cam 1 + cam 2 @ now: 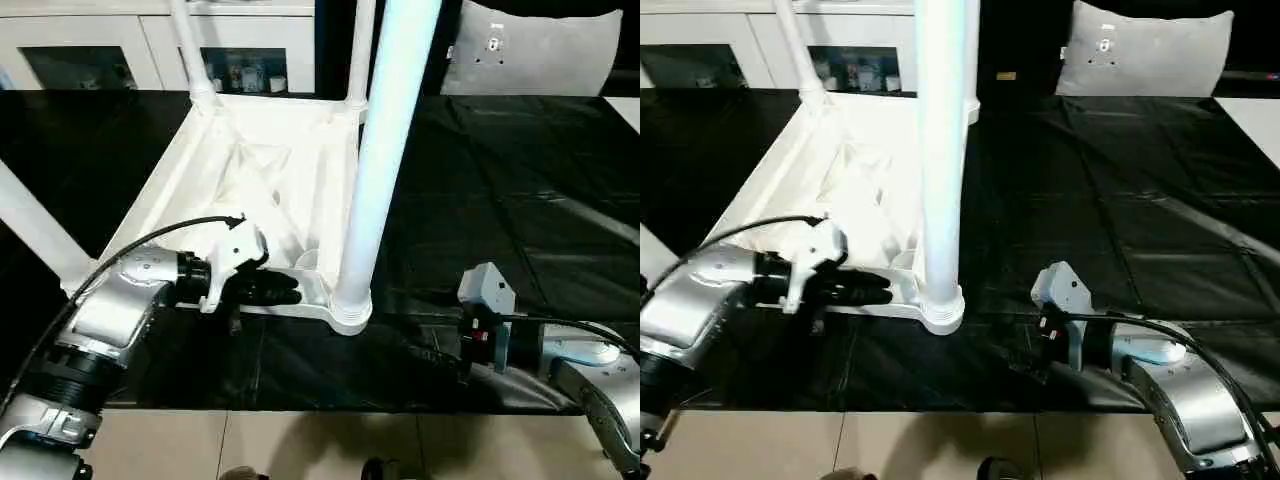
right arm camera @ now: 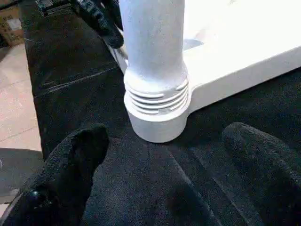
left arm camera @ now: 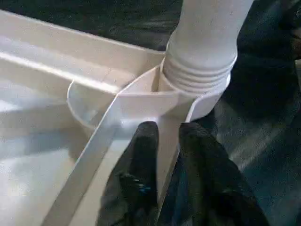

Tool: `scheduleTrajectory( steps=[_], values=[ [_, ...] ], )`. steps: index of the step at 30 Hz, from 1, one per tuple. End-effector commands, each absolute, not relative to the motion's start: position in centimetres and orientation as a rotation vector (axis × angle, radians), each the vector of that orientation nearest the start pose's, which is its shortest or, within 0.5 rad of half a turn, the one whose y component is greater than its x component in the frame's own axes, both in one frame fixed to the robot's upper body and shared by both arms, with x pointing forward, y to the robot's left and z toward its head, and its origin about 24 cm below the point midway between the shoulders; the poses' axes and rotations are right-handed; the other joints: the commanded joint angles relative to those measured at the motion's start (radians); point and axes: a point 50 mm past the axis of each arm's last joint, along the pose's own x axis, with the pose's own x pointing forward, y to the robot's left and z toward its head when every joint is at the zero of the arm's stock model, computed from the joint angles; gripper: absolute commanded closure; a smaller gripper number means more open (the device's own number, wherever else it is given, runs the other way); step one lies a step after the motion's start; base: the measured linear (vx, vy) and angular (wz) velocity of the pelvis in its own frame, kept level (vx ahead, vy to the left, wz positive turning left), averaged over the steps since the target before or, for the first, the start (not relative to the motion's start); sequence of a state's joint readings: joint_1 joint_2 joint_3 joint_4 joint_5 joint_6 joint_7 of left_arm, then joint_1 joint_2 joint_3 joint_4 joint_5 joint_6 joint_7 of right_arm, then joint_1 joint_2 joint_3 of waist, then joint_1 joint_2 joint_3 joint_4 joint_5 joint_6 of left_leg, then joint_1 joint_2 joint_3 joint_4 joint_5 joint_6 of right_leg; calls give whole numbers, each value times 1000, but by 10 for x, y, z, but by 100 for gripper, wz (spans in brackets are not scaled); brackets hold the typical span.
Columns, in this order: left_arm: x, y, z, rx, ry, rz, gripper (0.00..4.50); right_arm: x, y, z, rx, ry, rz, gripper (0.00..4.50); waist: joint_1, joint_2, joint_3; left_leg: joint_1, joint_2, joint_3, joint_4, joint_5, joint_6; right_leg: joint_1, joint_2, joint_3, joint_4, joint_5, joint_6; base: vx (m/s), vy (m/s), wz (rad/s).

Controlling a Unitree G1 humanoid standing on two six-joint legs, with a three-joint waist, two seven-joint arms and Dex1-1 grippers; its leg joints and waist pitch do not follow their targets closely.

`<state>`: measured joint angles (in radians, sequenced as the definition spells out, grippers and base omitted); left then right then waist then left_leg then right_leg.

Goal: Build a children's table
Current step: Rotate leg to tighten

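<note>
The left gripper (image 1: 262, 285) is pinched on the near rim of the children's table (image 1: 262, 170), its two black fingers (image 3: 141, 155) straddling the thin white wall just beside the near right corner socket. The table lies upside down on the black-covered work surface (image 1: 520, 180), close to that surface's near edge and toward its left side, ribbed underside up. A leg (image 1: 385, 150) stands upright in the socket next to the gripper, its long axis vertical and its threaded collar seated at the socket mouth; two more legs rise from the far corners, and a fourth slants out at the near left corner.

The right gripper (image 2: 164, 174) hovers low over the black cover with its fingers spread wide and nothing between them. The near right leg stands straight ahead of it, a short way off toward the robot's left, so the right arm is the free one nearest that leg while the left steadies the top
</note>
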<state>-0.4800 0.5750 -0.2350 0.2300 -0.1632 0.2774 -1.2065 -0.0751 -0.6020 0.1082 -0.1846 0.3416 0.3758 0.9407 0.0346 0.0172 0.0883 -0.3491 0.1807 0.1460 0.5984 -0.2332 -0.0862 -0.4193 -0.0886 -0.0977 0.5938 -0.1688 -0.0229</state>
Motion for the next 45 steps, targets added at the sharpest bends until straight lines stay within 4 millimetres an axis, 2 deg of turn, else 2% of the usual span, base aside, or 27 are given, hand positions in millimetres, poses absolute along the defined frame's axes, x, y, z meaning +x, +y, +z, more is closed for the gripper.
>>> scheduleTrajectory(
  steps=[1, 2, 7, 12, 14, 15, 16, 17, 18, 22, 28, 34, 37, 38, 40, 42, 45],
  values=[
    [300, 178, 100, 386, 366, -1254, 327, 238, -183, 81, -204, 288, 1066, 0, 2, -1, -53, -14, 40, 0, -78, -94, 103, 68, -57, 58, -72, -263, -214, 0, 0, 0],
    [300, 182, 101, 391, 372, -1245, 303, 238, -183, 81, -203, 288, 1067, 0, 2, 0, -53, -13, 40, 0, -77, -89, 103, 69, -56, 58, -70, -249, -221, 0, 0, 0],
    [305, 194, 105, 431, 389, -1204, 270, 239, -182, 79, -199, 290, 1072, 0, 1, 1, -53, -13, 39, 1, -77, -92, 103, 69, -56, 58, -70, -254, -225, 0, 0, 0],
    [309, 197, 106, 459, 384, -1189, 234, 239, -182, 78, -201, 290, 1075, 0, 2, 1, -57, -11, 40, 1, -76, -81, 100, 70, -57, 58, -68, -238, -227, 0, 0, 0],
    [310, 197, 104, 478, 383, -1185, 216, 239, -181, 78, -204, 288, 1075, 0, 3, 4, -60, -11, 39, 1, -73, -68, 102, 72, -56, 58, -65, -206, -237, 0, 0, 0],
    [311, 196, 103, 485, 386, -1187, 208, 239, -180, 78, -206, 283, 1072, 0, 5, 13, -62, -11, 39, -1, -72, -61, 102, 74, -58, 57, -61, -193, -242, 0, 0, 0],
    [312, 196, 102, 491, 390, -1191, 193, 239, -180, 79, -207, 276, 1068, 0, 4, 7, -62, -12, 38, 1, -72, -59, 105, 74, -56, 57, -62, -175, -245, 0, 0, 0],
    [312, 195, 101, 502, 389, -1193, 182, 238, -179, 78, -207, 275, 1067, 0, 8, 21, -69, -10, 38, -2, -69, -58, 102, 78, -58, 57, -56, -162, -251, 0, 0, 0],
    [313, 194, 100, 507, 387, -1195, 182, 238, -179, 78, -208, 275, 1066, 0, 6, 15, -68, -11, 38, 0, -70, -60, 102, 77, -56, 56, -60, -149, -255, 0, 0, 0],
    [317, 190, 101, 512, 380, -1211, 182, 238, -176, 78, -203, 273, 1066, 0, 10, 12, -73, -12, 38, 0, -67, -49, 100, 81, -58, 57, -55, -132, -265, 0, 0, 0],
    [318, 183, 101, 476, 395, -1304, 182, 237, -172, 83, -208, 268, 1088, 0, 12, 13, -79, -11, 39, 0, -64, -34, 98, 84, -59, 58, -49, -108, -270, 0, 0, 0],
    [314, 165, 98, 426, 392, -1416, 182, 236, -173, 85, -216, 269, 1088, 0, 22, 16, -85, -9, 40, 3, -61, -24, 105, 83, -59, 58, -48, -100, -278, 0, 0, 0],
    [317, 155, 90, 442, 400, -1418, 182, 236, -172, 86, -218, 271, 1087, 0, 27, 13, -88, -10, 37, 4, -58, -23, 106, 85, -59, 58, -49, -110, -269, 0, 0, 0],
    [318, 153, 88, 463, 406, -1413, 207, 236, -172, 86, -219, 271, 1087, 0, 29, 17, -87, -11, 35, 4, -57, -28, 105, 86, -58, 57, -51, -123, -261, 0, 0, 0],
    [320, 153, 83, 502, 409, -1396, 216, 236, -171, 86, -217, 271, 1087, 0, 29, 13, -87, -12, 34, 4, -57, -37, 103, 86, -57, 57, -55, -153, -241, 0, 0, 0],
    [322, 153, 81, 531, 411, -1386, 245, 235, -171, 87, -216, 271, 1087, 0, 28, 16, -88, -14, 32, 2, -57, -39, 98, 87, -55, 55, -58, -176, -217, 0, 0, 0],
    [323, 153, 80, 539, 418, -1388, 263, 235, -171, 87, -213, 271, 1086, 0, 26, 17, -89, -15, 32, 2, -57, -42, 92, 87, -56, 54, -58, -185, -211, 0, 0, 0]
  ],
)
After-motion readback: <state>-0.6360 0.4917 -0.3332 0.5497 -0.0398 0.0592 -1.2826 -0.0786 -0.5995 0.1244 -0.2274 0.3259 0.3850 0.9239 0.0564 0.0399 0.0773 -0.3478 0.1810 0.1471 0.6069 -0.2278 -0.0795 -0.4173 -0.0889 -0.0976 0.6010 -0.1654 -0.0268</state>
